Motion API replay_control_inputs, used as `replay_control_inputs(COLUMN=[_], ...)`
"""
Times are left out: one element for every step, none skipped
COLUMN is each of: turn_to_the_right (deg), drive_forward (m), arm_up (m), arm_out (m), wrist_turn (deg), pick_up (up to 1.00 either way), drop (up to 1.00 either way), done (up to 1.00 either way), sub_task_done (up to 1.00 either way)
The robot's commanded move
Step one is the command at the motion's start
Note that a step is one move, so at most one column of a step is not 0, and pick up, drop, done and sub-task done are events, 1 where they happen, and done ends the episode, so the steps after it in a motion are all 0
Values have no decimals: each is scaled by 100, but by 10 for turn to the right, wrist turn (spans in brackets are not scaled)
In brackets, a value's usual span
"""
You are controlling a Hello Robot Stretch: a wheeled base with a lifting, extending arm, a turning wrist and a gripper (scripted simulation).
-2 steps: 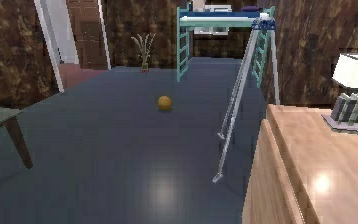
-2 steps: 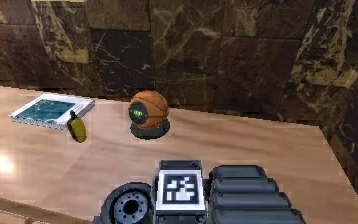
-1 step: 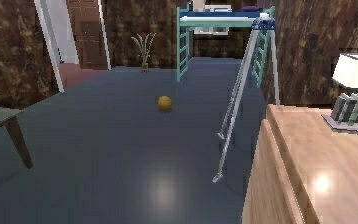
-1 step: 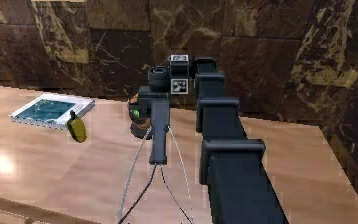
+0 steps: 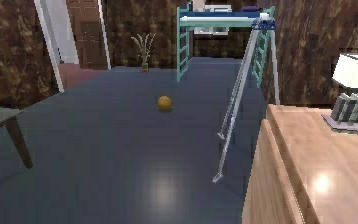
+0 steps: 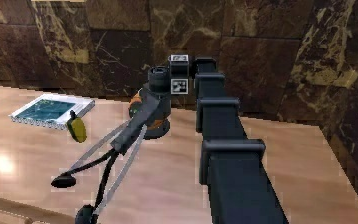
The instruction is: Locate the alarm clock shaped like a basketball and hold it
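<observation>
An orange ball (image 5: 165,102) lies on the dark blue floor in the middle of the forward view; I cannot tell whether it is the clock. In the arm side view the dark arm (image 6: 227,150) reaches out over a wooden top (image 6: 17,160). The gripper (image 6: 73,197) points down to the lower left, its thin fingers (image 6: 62,182) over the wood. An orange and dark round shape (image 6: 152,108) sits at the gripper's body. A small yellow thing (image 6: 77,128) lies close by one finger. I cannot tell whether the gripper holds anything.
A teal loft bed (image 5: 222,30) with a teal ladder (image 5: 242,90) stands at the back. At the right a wooden dresser (image 5: 297,170) carries a lamp (image 5: 352,72) and a striped box (image 5: 349,110). A dark table (image 5: 7,125) stands left, a plant (image 5: 143,50) behind. A light blue book (image 6: 52,108) lies on the wood.
</observation>
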Motion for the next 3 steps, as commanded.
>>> replay_control_inputs(turn_to_the_right=[0, 0, 0], drive_forward=[0, 0, 0], arm_up=[0, 0, 0], arm_out=[0, 0, 0], wrist_turn=[450, 450, 210], pick_up=[0, 0, 0], drop=[0, 0, 0], done=[0, 0, 0], sub_task_done=[0, 0, 0])
